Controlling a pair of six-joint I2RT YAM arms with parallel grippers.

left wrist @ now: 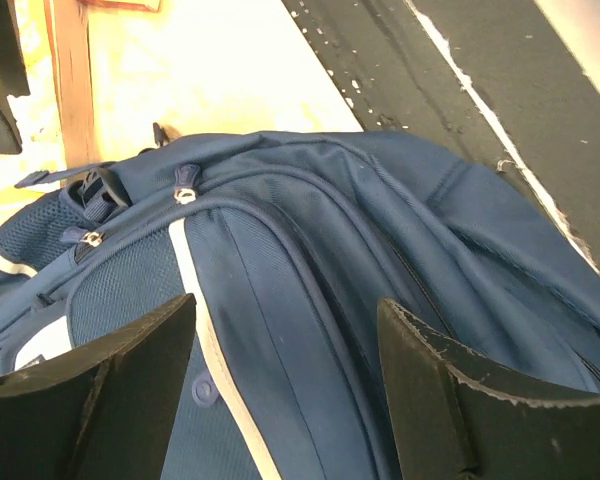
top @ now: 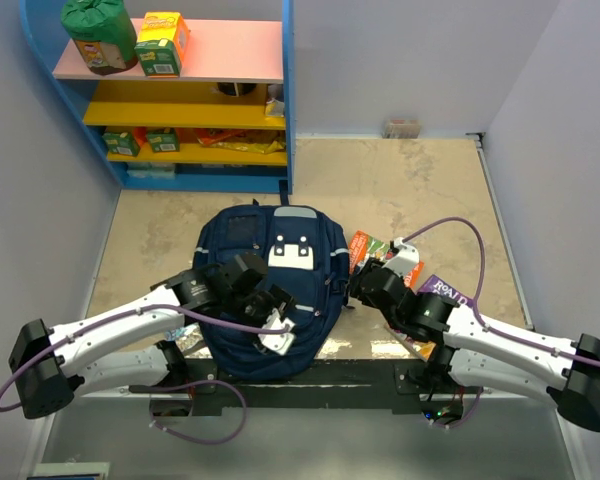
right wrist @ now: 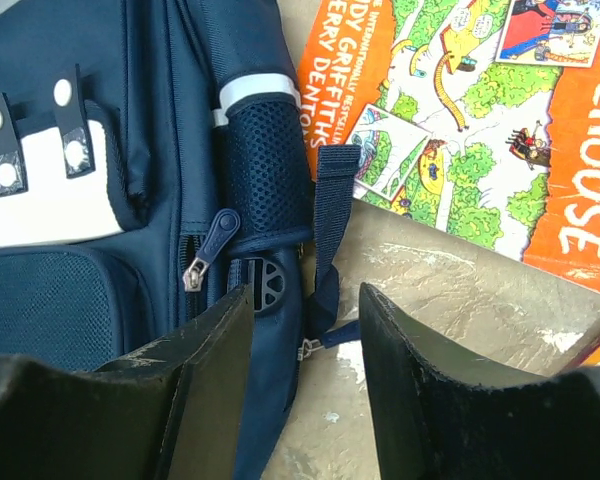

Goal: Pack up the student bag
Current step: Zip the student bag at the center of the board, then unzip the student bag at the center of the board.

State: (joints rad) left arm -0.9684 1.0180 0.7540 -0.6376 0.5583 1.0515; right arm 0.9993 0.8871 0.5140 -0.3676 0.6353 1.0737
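The student bag [top: 270,300] lies flat in the middle of the table, navy blue with a white square patch [top: 289,255] near its top. My left gripper [top: 280,305] hovers over the bag's lower half. In the left wrist view it [left wrist: 285,305] stands open above the blue fabric [left wrist: 320,230] and a thin light stripe [left wrist: 195,290], holding nothing. My right gripper [top: 353,288] is at the bag's right edge. In the right wrist view it [right wrist: 305,295] is open, straddling the bag's side [right wrist: 160,100], a hanging strap [right wrist: 330,230] and a small zipper pull [right wrist: 308,347].
An orange picture book [right wrist: 480,120] lies on the table right of the bag, seen also from the top [top: 375,252], with a purple book [top: 445,292] beside it. A blue shelf unit [top: 180,100] with cartons and snacks stands at the back left. Walls close both sides.
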